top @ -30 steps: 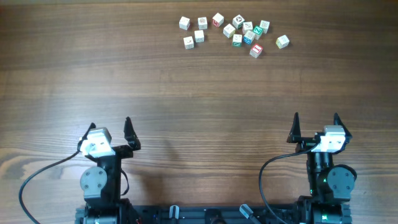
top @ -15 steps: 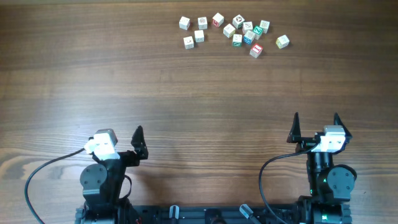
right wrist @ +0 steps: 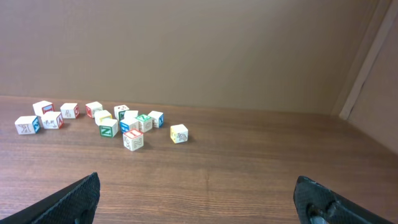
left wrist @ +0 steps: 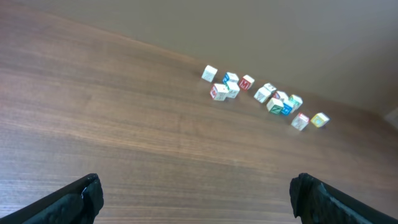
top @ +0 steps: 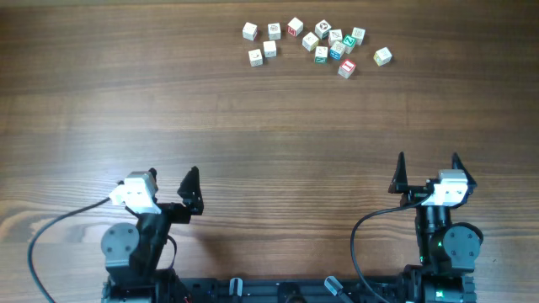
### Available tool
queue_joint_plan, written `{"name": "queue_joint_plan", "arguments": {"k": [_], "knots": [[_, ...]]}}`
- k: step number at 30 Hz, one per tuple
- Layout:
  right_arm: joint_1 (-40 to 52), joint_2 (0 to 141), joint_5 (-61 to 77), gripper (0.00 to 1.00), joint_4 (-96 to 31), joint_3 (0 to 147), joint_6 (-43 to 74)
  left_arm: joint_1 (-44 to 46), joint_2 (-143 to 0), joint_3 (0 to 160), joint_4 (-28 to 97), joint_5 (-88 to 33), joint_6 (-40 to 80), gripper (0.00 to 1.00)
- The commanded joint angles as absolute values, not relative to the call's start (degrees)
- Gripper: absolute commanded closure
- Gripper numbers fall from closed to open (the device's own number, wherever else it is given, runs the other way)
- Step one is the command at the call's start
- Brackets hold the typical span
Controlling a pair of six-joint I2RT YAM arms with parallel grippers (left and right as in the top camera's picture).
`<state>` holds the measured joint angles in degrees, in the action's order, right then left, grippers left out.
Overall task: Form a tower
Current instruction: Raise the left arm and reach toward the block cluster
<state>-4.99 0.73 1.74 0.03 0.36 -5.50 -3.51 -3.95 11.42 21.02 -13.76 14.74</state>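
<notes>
Several tiny pale wooden cubes with coloured faces lie in a loose cluster (top: 316, 40) at the table's far side, also seen in the left wrist view (left wrist: 264, 94) and the right wrist view (right wrist: 106, 121). Within it, no cube rests on another: there is no tower yet. My left gripper (top: 173, 178) (left wrist: 198, 190) hangs open near the front edge, turned slightly rightward, nothing between its fingers. My right gripper (top: 428, 162) (right wrist: 198, 190) is open too and empty, far from the cubes.
A single yellowish cube (top: 382, 56) (right wrist: 179, 133) sits at the right end of the cluster. Bare wooden table (top: 269, 126) stretches between grippers and cubes. A brown wall (right wrist: 199, 50) rises behind the table's far edge.
My left arm has swung its gripper to the right and a little toward the front edge. The right arm and the cubes have stayed put.
</notes>
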Motion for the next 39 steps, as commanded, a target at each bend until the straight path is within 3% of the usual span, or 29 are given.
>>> {"name": "queue_joint_plan", "arguments": {"k": [1, 8, 12, 20, 27, 39], "knots": [[-5.21, 0.27, 2.63, 0.0, 0.1, 0.3, -6.02, -3.97, -13.61, 20.53, 20.62, -15.31, 15.7, 0.0], [-5.21, 0.27, 2.66, 0.0, 0.1, 0.3, -6.02, -3.97, -46.28, 50.63, 39.13, -17.72, 15.68, 0.0], [-5.21, 0.27, 2.63, 0.0, 0.1, 0.3, -6.02, -3.97, -56.86, 53.63, 45.01, -25.19, 15.7, 0.0], [-5.21, 0.27, 2.63, 0.0, 0.1, 0.3, -6.02, -0.62, -62.06, 57.34, 45.04, -25.5, 15.75, 0.01], [-5.21, 0.27, 2.63, 0.0, 0.1, 0.3, -6.02, 8.23, -67.61, 71.57, 45.69, -14.44, 20.4, 0.01], [-5.21, 0.27, 2.63, 0.0, 0.1, 0.3, -6.02, 10.83, -84.2, 76.18, 42.22, -12.73, 19.97, 0.01]]}}
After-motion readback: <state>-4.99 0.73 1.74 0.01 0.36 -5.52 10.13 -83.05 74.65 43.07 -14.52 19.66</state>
